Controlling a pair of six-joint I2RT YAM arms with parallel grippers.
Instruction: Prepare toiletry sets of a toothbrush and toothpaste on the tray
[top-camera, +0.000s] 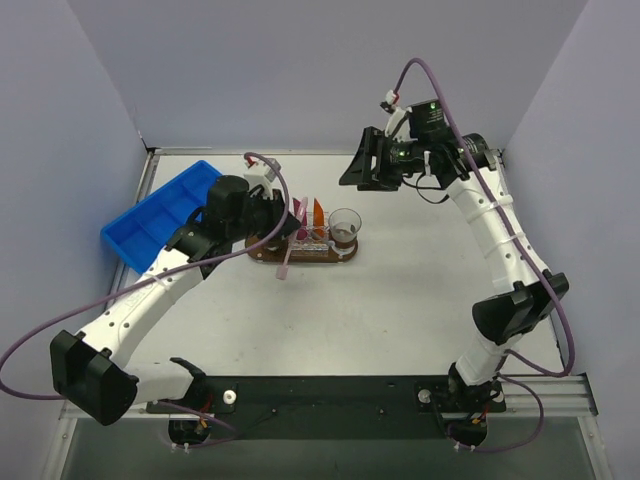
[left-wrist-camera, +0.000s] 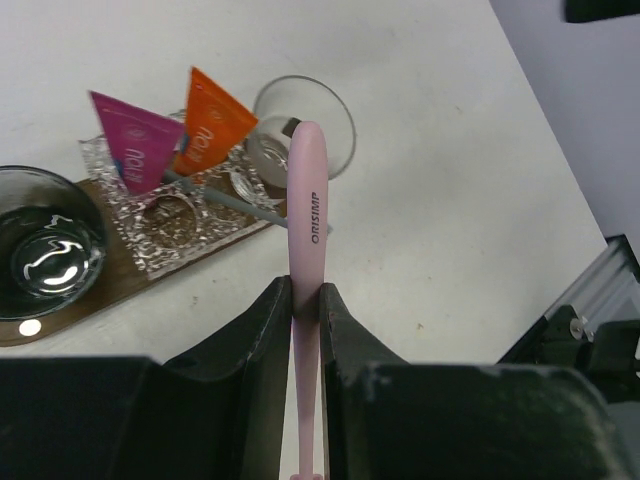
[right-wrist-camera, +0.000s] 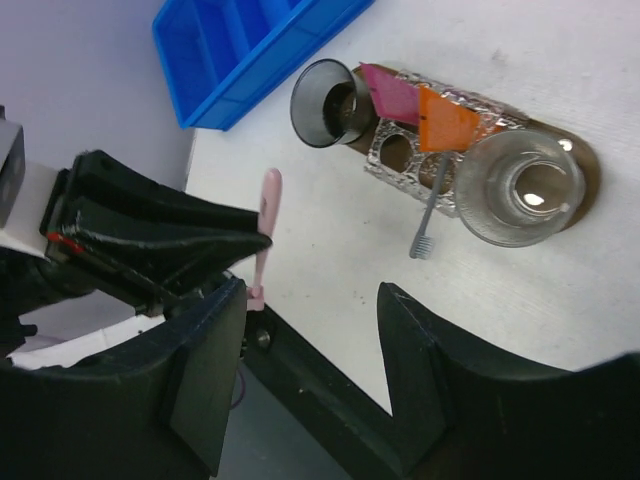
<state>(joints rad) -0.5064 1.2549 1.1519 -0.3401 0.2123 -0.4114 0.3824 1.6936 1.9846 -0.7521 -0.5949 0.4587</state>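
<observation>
The dark-brown tray (top-camera: 340, 257) holds a silver rack (left-wrist-camera: 190, 220) with an orange toothpaste tube (left-wrist-camera: 210, 125) and a magenta tube (left-wrist-camera: 135, 140) standing in it. A grey toothbrush (left-wrist-camera: 232, 201) leans out of the rack. My left gripper (left-wrist-camera: 305, 290) is shut on a pink toothbrush (left-wrist-camera: 306, 200) and holds it just in front of the tray's near-left end, as the top view (top-camera: 285, 255) shows. My right gripper (top-camera: 362, 165) is open and empty, raised behind the tray. Its view shows the orange tube (right-wrist-camera: 445, 122) and the pink toothbrush (right-wrist-camera: 265, 225).
A clear glass (top-camera: 345, 228) stands on the tray's right end and another glass (left-wrist-camera: 45, 245) on the other end. A blue bin (top-camera: 160, 215) sits at the far left, close to the left arm. Grey walls enclose the table.
</observation>
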